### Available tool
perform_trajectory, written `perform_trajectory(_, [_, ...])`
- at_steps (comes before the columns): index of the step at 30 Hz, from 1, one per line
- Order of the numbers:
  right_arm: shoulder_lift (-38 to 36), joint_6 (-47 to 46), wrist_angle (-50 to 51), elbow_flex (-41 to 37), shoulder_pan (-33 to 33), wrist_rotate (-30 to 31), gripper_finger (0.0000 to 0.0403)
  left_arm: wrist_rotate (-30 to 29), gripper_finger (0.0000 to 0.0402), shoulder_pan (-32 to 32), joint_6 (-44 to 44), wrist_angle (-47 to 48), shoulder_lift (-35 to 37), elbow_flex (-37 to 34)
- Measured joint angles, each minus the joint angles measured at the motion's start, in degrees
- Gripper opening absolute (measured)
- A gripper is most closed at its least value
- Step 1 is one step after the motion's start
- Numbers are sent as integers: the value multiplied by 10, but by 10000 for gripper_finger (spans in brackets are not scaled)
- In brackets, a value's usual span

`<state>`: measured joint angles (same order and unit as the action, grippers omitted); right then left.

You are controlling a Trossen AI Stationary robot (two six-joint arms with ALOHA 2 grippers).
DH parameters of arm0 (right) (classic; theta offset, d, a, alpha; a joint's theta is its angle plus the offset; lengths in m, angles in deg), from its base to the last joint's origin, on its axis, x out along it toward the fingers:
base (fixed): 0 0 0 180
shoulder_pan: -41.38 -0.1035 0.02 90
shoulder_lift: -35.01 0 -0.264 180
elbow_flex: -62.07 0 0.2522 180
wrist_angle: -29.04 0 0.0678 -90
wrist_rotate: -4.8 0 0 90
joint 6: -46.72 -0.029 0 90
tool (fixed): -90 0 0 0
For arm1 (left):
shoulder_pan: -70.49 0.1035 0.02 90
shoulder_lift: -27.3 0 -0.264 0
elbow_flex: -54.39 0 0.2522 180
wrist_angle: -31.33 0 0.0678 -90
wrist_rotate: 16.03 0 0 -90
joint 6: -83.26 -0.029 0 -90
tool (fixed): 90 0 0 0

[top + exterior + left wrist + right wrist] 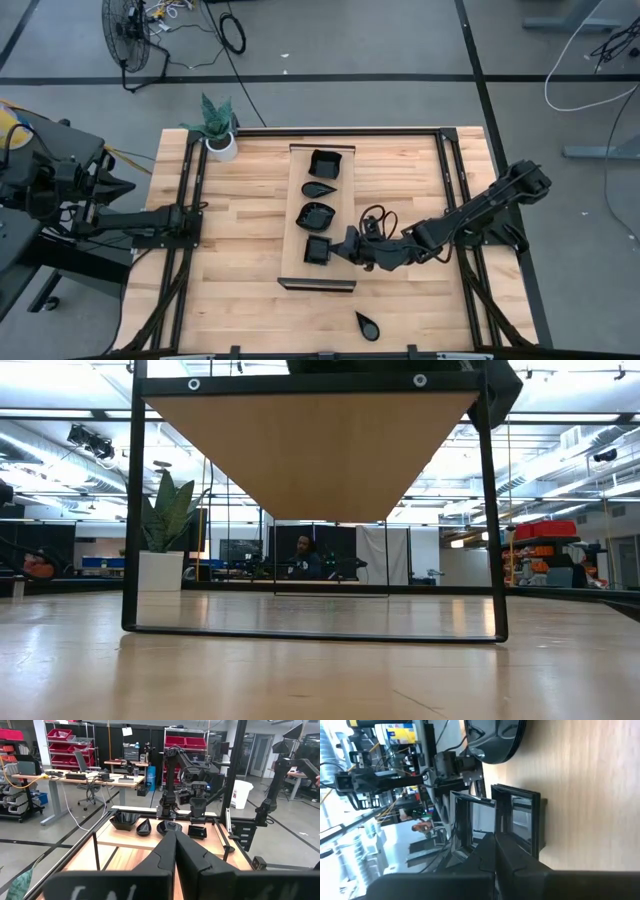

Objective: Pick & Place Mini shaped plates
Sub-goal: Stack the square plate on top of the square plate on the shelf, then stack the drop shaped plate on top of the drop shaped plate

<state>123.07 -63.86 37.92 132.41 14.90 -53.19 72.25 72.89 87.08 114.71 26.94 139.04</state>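
Observation:
Four glossy black mini plates lie in a row on the long pale board (296,215): a wavy-rimmed square bowl (325,163), a teardrop (320,188), a leaf-shaped dish (317,213) and a small square dish (317,249). Another teardrop plate (367,324) lies on the table near the front edge. My right gripper (342,247) is shut, and its tips are right beside the square dish (517,822), on the dish's right side. My left gripper (175,834) is shut and empty at the table's left edge (196,213). My right gripper's shut fingertips (496,838) stand at the right rim (535,837) of the small square dish, coming from the table's right. They hold another square dish tilted up over it.
A white pot with a green plant (220,140) stands at the table's far left corner. Black frame rails (450,190) run along the table's left and right sides. Bare wood lies on either side of the board.

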Motion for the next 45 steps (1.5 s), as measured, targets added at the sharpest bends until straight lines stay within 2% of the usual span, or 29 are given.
perform_trajectory(25, [10, 4, -17, 0, 2, 1, 3, 0, 14, 0, 0, 0, 0, 0])
perform_trajectory(38, [10, 9, -19, 0, 7, 1, 95, 0, 14, 0, 0, 0, 0, 0])
perform_trajectory(45, [10, 37, -28, 0, 2, -9, 123, 0, 14, 0, 0, 0, 0, 0])
